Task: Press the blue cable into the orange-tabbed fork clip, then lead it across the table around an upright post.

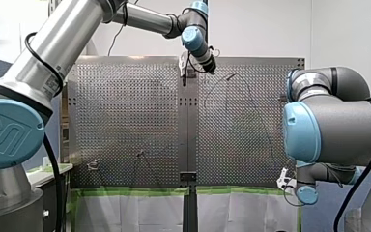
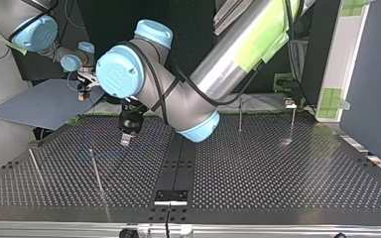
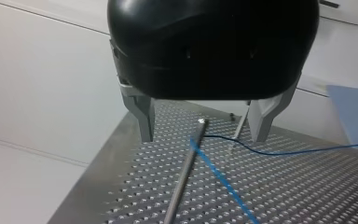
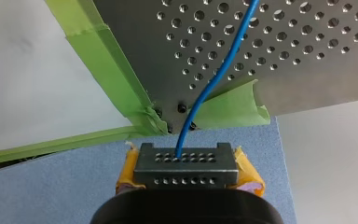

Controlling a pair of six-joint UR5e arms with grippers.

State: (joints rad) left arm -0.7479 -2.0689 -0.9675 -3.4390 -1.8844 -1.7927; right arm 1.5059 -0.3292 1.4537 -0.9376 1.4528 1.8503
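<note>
The blue cable (image 4: 214, 84) runs over the perforated table (image 4: 307, 60) and ends in my right gripper (image 4: 185, 161), whose yellow-padded jaws are shut on it just off the table's taped corner. My left gripper (image 3: 203, 137) hovers open above the far part of the table. Below the gap between its metal fingers (image 3: 144, 122) lie an upright post (image 3: 184, 175) and the cable (image 3: 221, 179), which touch neither finger. In the top view my left gripper (image 2: 125, 140) hangs above the table at the left of middle, and my right gripper (image 2: 83, 93) sits behind at the far left.
Thin upright posts stand on the table (image 2: 278, 173): two near the top view's left (image 2: 98, 174) (image 2: 34, 168), two at its right (image 2: 240, 116) (image 2: 291, 124). A small clip (image 2: 288, 103) sits by the right ones. A blue sheet (image 2: 39, 104) lies under my right gripper.
</note>
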